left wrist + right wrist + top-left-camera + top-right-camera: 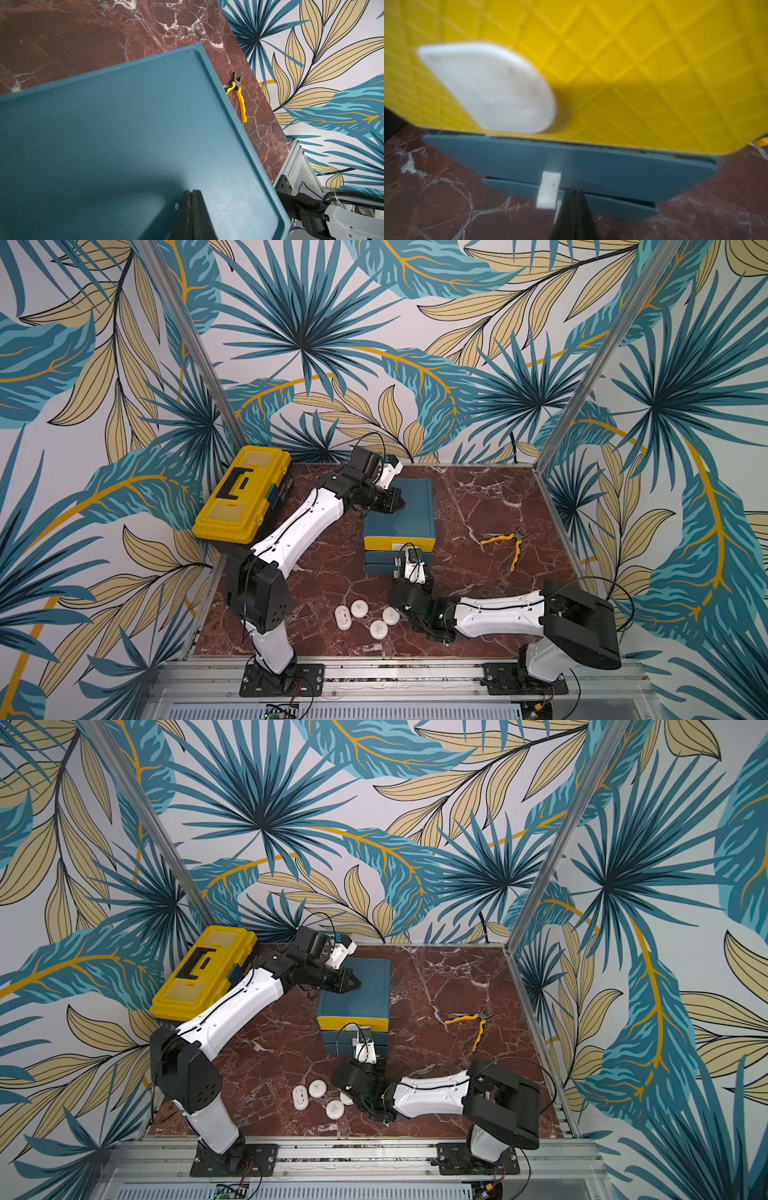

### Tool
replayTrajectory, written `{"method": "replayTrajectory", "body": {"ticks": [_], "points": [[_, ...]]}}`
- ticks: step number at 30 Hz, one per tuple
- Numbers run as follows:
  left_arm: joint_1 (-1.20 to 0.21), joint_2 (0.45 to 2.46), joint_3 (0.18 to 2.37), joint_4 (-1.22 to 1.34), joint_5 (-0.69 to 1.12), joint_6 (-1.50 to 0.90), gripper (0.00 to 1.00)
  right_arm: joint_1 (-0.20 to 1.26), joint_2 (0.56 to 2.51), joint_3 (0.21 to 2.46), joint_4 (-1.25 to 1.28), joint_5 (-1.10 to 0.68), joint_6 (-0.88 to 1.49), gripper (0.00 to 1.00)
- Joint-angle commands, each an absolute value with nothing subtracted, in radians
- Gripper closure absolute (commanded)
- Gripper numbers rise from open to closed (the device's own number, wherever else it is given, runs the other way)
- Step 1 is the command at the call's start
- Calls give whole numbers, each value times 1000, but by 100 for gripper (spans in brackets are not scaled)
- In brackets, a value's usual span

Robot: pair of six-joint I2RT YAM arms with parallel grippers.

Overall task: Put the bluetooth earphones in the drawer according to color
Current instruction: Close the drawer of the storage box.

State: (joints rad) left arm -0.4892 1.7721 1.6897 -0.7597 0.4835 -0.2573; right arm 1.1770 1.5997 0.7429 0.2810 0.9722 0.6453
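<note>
Item: drawer [411, 497], mid-table. Tools: left gripper [192, 193] clenched, empty, seemingly pressing its top; right gripper [576, 192] clenched, empty, just beside a white tab handle [549, 187]. Four white bluetooth earphones [358, 608] near front edge. Advice: hook tab, pull straight, top pinned

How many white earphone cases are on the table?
4, grouped near the table front: an oval case, a round case behind it, the nearest case, and a fourth case partly hidden by the right arm. More may hide inside the drawer.
</note>
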Motion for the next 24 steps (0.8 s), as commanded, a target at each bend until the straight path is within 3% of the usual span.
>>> {"method": "replayTrajectory", "body": {"ticks": [1,10,13,15,17,24], "points": [[-484,1849,1649,-940,400,-239,96,1147,1617,760,261,988,625,100],[-485,1838,1642,-936,405,-239,96,1159,1489,715,237,816,637,100],[-484,1825,1650,-939,396,-238,88,1164,1380,678,205,645,669,85],[-485,1813,1658,-943,389,-234,79,1164,1306,638,196,516,720,66],[-485,1807,1668,-948,384,-231,74,1164,1251,602,159,441,796,57],[-484,1808,1671,-939,393,-235,73,1135,1258,452,262,275,1069,51]]}}
